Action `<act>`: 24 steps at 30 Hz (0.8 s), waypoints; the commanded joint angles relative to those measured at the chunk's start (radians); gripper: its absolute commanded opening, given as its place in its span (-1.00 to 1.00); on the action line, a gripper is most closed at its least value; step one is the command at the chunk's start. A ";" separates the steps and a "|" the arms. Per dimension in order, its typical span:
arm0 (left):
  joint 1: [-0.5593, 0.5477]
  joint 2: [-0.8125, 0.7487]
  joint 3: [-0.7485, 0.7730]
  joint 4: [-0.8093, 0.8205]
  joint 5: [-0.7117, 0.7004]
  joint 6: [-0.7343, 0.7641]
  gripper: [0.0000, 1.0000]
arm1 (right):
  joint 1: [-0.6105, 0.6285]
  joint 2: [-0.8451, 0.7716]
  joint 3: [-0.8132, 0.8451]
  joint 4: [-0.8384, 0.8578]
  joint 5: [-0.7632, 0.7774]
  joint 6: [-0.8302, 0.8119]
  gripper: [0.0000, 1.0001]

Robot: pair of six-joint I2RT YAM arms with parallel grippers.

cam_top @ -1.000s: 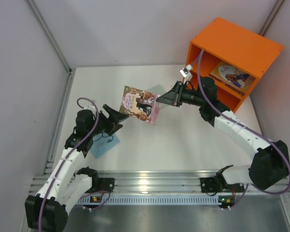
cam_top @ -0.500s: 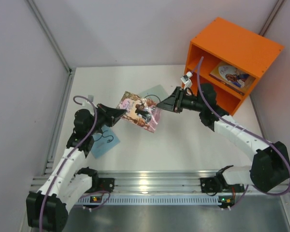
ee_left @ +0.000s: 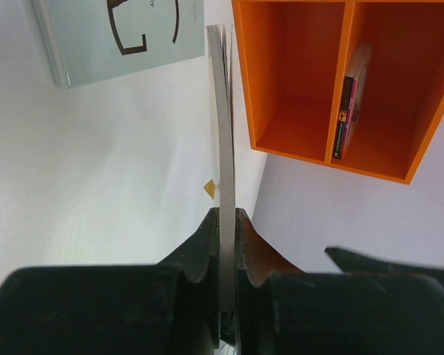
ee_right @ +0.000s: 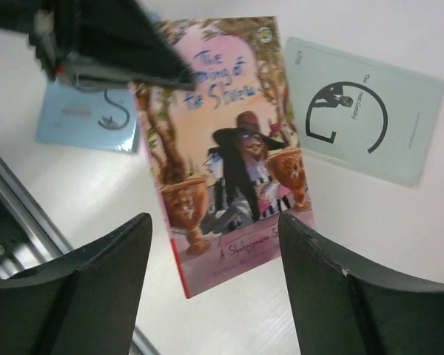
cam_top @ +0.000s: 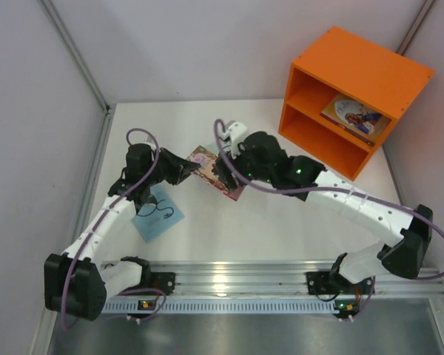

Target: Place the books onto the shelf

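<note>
Blue book (cam_top: 157, 214) was laid flat on counter (cam_top: 281, 222). Pink book (ee_right: 222, 148) was clenched by its edge in left pincer (ee_left: 223, 222); right pincer (ee_right: 214, 222) was released, hovering over it. Green book (ee_right: 362, 111) was laid beside. One book (cam_top: 353, 115) was seen already in shelf (cam_top: 355, 70); three seen were left to shelve.

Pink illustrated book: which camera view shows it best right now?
Right wrist view: nearly the whole cover of the pink book faces the camera. The left wrist view shows it only edge-on, clamped in the left gripper. The top view shows just a part, the right arm covering the rest.
</note>
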 commanded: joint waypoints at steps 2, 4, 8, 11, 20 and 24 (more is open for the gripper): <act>-0.007 0.048 0.077 -0.038 0.008 -0.017 -1.00 | 0.198 0.055 0.015 -0.015 0.259 -0.347 0.35; -0.012 0.048 0.086 -0.047 -0.002 -0.021 -1.00 | 0.253 0.062 -0.028 0.069 0.282 -0.401 0.31; -0.012 0.048 0.127 -0.099 -0.036 -0.012 -1.00 | 0.298 0.120 -0.036 0.143 0.382 -0.478 0.19; -0.012 0.048 0.130 -0.106 -0.039 -0.017 -1.00 | 0.330 0.164 -0.017 0.154 0.433 -0.521 0.15; -0.027 0.054 0.112 -0.113 -0.052 -0.020 -1.00 | 0.362 0.295 -0.003 0.238 0.643 -0.628 -0.72; -0.026 0.062 0.120 -0.129 -0.050 0.005 -0.61 | 0.356 0.289 -0.023 0.275 0.716 -0.709 -1.00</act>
